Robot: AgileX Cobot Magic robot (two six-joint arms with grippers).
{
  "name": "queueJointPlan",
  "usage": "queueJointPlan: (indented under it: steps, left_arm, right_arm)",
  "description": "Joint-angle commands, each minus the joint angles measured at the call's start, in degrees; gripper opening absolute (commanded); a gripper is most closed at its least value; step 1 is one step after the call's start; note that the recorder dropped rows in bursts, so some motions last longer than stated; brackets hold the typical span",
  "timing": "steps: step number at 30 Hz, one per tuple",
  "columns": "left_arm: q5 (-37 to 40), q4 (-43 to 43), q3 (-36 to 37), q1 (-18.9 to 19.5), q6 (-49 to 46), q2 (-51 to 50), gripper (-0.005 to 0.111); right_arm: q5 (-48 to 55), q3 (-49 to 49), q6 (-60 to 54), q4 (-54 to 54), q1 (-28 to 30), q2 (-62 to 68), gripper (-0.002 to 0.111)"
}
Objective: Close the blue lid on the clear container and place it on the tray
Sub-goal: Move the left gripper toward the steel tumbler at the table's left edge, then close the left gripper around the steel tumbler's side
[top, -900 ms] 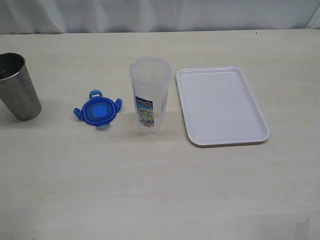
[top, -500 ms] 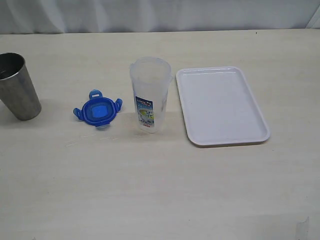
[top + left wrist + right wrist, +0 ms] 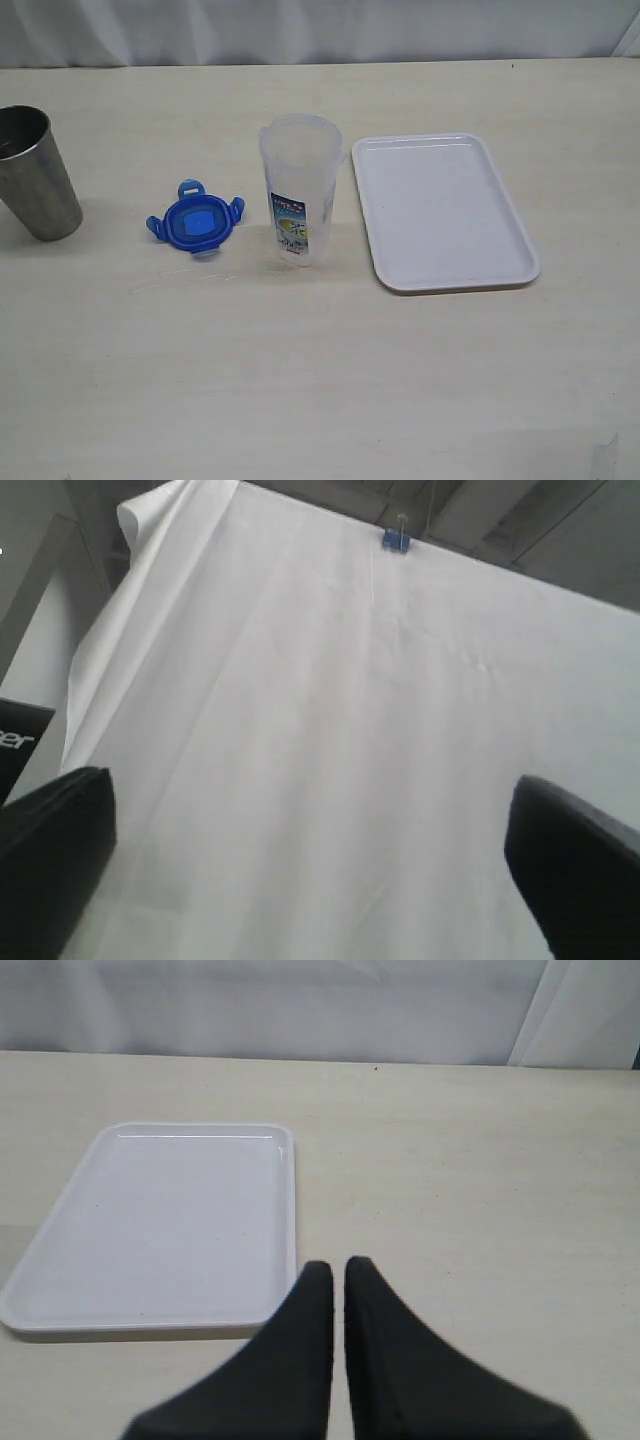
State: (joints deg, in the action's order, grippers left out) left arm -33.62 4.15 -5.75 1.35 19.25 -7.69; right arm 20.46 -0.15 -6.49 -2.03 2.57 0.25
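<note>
I see the clear container [image 3: 298, 190] standing upright near the middle of the table [image 3: 300, 370]. Its long axis is vertical, its open mouth points up and its printed label faces the exterior camera. The blue lid [image 3: 196, 223] is off it. It lies flat on the table just to the container's left in that view, with its snap flaps spread outward and a paler square at its centre. On the container's other side, just beside it but with a strip of table between, lies the white tray [image 3: 445, 212]. It is flat, and its long side runs from the near part of the table to the far part, slightly skewed. A steel cup [image 3: 38, 172] stands upright at the left edge, well apart from the lid. The tabletop is pale, with a faint wood grain, and a white curtain [image 3: 300, 30] hangs behind its far edge. My left gripper [image 3: 310, 810] has its fingers spread wide with nothing between them, and it aims up at a hanging white sheet [image 3: 330, 700] pinned by a blue clip [image 3: 396, 541]. My right gripper [image 3: 338, 1270] has its jaws pressed together apart from a thin slit and holds nothing, with its tips well above the table and short of the tray.
</note>
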Motion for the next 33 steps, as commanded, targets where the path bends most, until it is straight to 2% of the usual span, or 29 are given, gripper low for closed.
queueJointPlan:
  steps: [1,8,12,22,28,33]
  left_arm:
    - [-0.4,1.4,-0.6,-0.1,0.4,-9.7,0.105]
    - [-4.3,5.9,-0.6,-0.1,-0.4,-27.8,0.105]
    - [-6.8,6.4,-0.6,-0.1,-5.1,-37.9,0.105]
    - [-23.5,3.1,-0.6,-0.1,-13.9,-62.9,0.105]
    - [-33.1,1.1,-0.6,-0.1,-15.9,-74.6,0.105]
    - [-36.3,0.6,-1.0,-0.1,-16.4,-82.6,0.105]
  right_arm:
    - [-0.9,0.2,0.1,-0.1,0.0,-0.3,0.004]
    - [-0.9,0.2,0.1,-0.1,0.0,-0.3,0.004]
    - [-0.9,0.2,0.1,-0.1,0.0,-0.3,0.004]
    - [-0.9,0.2,0.1,-0.1,0.0,-0.3,0.004]
    - [-0.9,0.2,0.1,-0.1,0.0,-0.3,0.004]
    - [-0.9,0.2,0.1,-0.1,0.0,-0.3,0.004]
